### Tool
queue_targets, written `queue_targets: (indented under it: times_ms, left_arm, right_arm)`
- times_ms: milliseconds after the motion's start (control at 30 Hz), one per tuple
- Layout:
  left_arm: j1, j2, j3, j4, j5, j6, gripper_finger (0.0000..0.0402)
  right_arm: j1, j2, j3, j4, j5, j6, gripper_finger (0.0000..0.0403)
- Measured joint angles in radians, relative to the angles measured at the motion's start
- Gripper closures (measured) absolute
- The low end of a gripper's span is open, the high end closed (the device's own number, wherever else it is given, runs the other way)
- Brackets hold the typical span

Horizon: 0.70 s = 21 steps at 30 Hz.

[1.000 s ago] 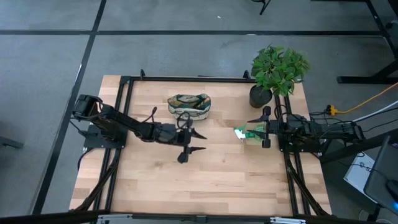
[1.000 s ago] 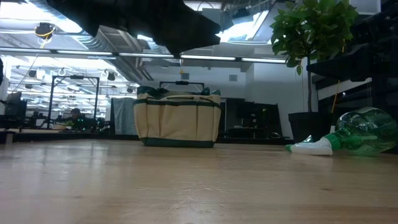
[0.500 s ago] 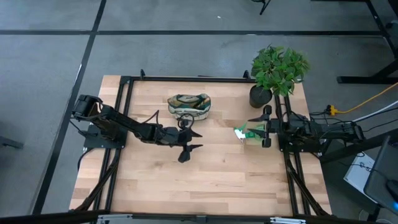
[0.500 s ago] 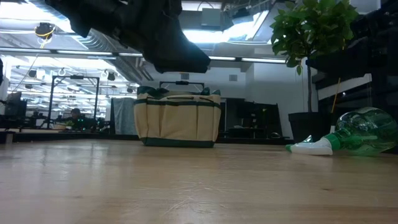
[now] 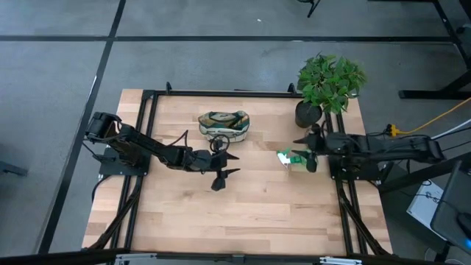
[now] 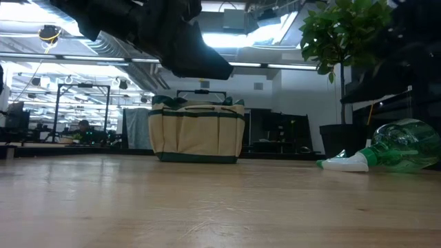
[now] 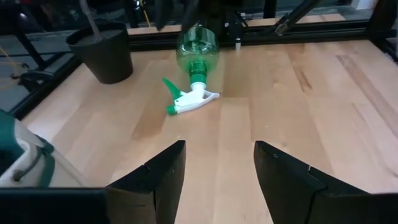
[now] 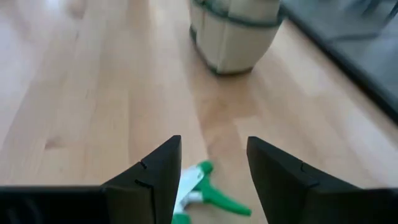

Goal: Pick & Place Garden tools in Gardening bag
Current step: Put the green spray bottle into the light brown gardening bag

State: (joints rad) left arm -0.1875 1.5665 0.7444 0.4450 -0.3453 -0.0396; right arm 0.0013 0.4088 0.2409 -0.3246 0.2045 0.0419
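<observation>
High view: the green-and-white plastic spray bottle [image 5: 292,157] lies on the table's right side, nozzle toward the cream-and-olive fabric bag [image 5: 224,123]. The right gripper [image 5: 309,151], empty and spread, hovers nearest; the left gripper [image 5: 225,168], also spread, waits mid-table.

Bare table [image 5: 250,206] before gardening bag [image 5: 224,124]

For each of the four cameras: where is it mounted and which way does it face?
High: overhead, straight down; both arms, gardening bag, spray bottle.
Low: table height, facing the bag; an arm overhead.
Left wrist: past open left gripper toward the bottle.
Right wrist: past open right gripper toward the bag.
All share bag and bottle.
</observation>
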Motion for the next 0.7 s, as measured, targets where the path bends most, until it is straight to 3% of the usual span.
queue_targets:
  times_ms: [200, 400, 700]
  left_arm:
    - [0.0, 0.0, 0.0, 0.0, -0.002, 0.009, 0.0213]
    - [0.0, 0.0, 0.0, 0.0, -0.002, 0.009, 0.0216]
    - [-0.001, 0.0, 0.0, -0.003, -0.001, 0.009, 0.0217]
  right_arm:
    - [0.031, 0.249, 0.104, -0.054, -0.035, 0.014, 0.0217]
    - [0.061, 0.489, 0.271, -0.26, -0.051, 0.001, 0.0217]
    - [0.061, 0.679, 0.353, -0.326, -0.081, -0.073, 0.0217]
